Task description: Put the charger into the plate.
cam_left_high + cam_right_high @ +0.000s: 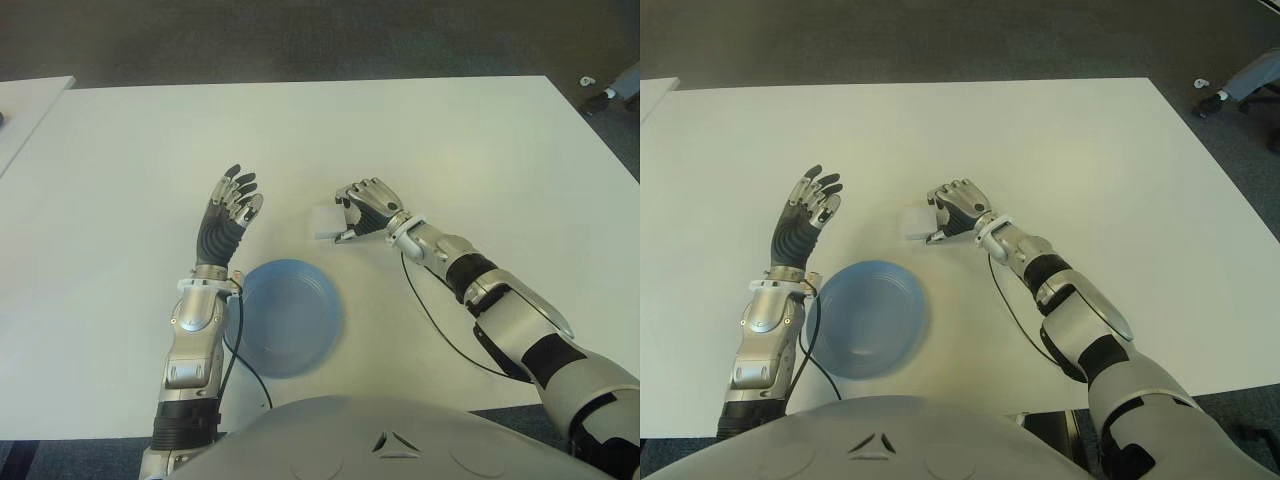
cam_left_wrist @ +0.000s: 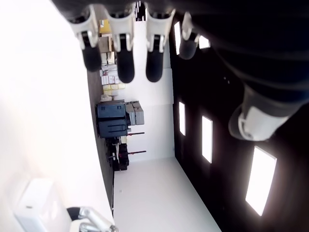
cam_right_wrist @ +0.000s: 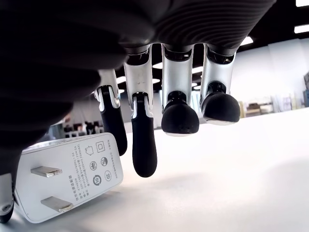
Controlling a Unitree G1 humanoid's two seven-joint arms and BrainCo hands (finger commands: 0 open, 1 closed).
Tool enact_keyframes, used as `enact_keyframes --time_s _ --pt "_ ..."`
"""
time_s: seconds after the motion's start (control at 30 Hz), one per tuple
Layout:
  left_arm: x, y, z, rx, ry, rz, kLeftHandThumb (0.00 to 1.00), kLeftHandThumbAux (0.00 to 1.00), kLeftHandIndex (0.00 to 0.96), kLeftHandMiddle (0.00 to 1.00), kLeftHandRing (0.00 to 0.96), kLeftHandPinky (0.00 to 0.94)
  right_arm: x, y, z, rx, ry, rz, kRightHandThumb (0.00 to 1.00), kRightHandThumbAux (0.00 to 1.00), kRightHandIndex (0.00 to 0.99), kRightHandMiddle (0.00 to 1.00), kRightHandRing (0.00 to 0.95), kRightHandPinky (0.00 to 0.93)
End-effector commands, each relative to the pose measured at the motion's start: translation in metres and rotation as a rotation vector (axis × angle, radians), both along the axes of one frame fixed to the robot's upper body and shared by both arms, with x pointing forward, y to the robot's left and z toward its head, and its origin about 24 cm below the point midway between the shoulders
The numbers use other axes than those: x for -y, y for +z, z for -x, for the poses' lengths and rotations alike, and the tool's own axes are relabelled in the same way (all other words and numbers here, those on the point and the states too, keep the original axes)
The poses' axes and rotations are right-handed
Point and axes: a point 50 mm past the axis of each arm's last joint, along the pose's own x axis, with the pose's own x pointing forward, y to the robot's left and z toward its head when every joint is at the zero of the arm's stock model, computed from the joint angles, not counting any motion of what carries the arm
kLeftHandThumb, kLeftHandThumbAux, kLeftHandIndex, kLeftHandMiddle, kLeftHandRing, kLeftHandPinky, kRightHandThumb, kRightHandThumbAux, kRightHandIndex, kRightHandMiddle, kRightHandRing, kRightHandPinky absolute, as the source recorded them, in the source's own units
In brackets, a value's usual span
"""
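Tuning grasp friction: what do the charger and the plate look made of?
Charger: likely hard white plastic, smooth with a slight sheen, grey printed markings, two bare metal prongs. The right hand curls beside it; a firm grip isn't clear. Plate: looks like blue plastic, uniform colour, soft matte to satin surface with a raised rim; glazed ceramic can't be ruled out.

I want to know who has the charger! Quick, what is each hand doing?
Left hand: open, fingers spread, holding nothing, beyond the blue plate.
Right hand: fingers curling around the white charger, not clearly gripping it yet.
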Motion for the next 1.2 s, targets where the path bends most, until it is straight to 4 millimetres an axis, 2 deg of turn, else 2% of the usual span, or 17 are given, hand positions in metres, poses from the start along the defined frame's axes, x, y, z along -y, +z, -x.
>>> enact_keyframes --time_s 0.03,0.7,1.2 --pt "0.000 -0.006 0.000 -0.031 0.002 0.005 0.000 0.531 0.017 0.174 0.169 0.150 0.011 -0.007 0.003 -0.037 -0.026 0.017 0.850 0.677 0.403 0.547 0.844 0.846" --pt "0.000 -0.007 -0.001 -0.031 -0.004 0.006 0.000 0.516 0.013 0.175 0.170 0.152 0.013 -0.003 0.001 -0.038 -0.032 -0.007 0.849 0.677 0.404 0.547 0.842 0.840" --pt "0.000 -0.008 -0.003 -0.032 -0.009 0.005 0.000 0.517 0.015 0.176 0.172 0.157 0.006 0.037 -0.009 0.077 -0.009 -0.145 0.853 0.675 0.404 0.542 0.850 0.825"
